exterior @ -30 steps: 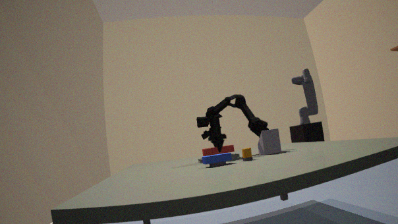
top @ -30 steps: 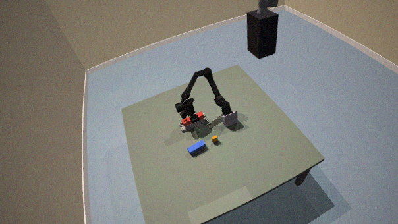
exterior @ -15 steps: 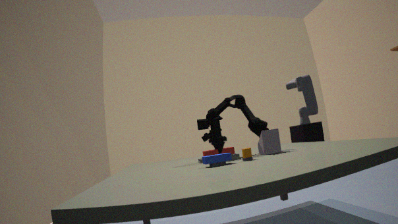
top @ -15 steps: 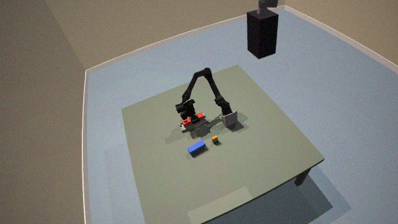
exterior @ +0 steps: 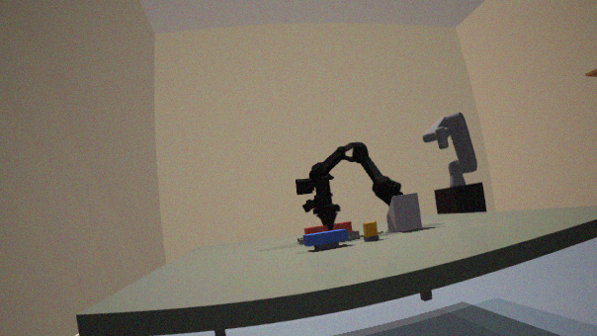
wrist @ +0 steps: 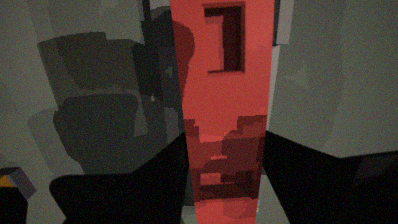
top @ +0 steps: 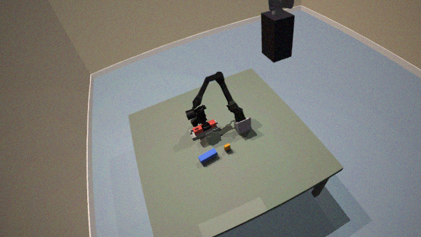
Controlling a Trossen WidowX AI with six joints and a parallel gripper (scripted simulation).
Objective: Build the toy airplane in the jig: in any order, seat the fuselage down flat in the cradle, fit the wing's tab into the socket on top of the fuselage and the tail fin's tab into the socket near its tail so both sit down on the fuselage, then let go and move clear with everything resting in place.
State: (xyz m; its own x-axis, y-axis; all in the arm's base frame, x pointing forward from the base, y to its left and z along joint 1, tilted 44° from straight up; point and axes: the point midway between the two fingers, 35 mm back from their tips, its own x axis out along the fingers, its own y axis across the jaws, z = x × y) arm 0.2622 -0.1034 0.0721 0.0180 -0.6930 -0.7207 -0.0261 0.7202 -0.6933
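End effector (top: 206, 126) (exterior: 330, 227) (wrist: 220, 135) fingers stand part-open astride the red block-shaped fuselage (top: 197, 130) (exterior: 343, 226) (wrist: 225, 100), which lies in the grey cradle (top: 194, 138) (exterior: 355, 235) (wrist: 285, 25). Uneven finger release or a slanted lift could tip it; from above, the blue oblong wing (top: 208, 155) (exterior: 326, 237) waits at six o'clock, the small orange fin (top: 227, 147) (exterior: 370, 229) (wrist: 5, 181) at four.
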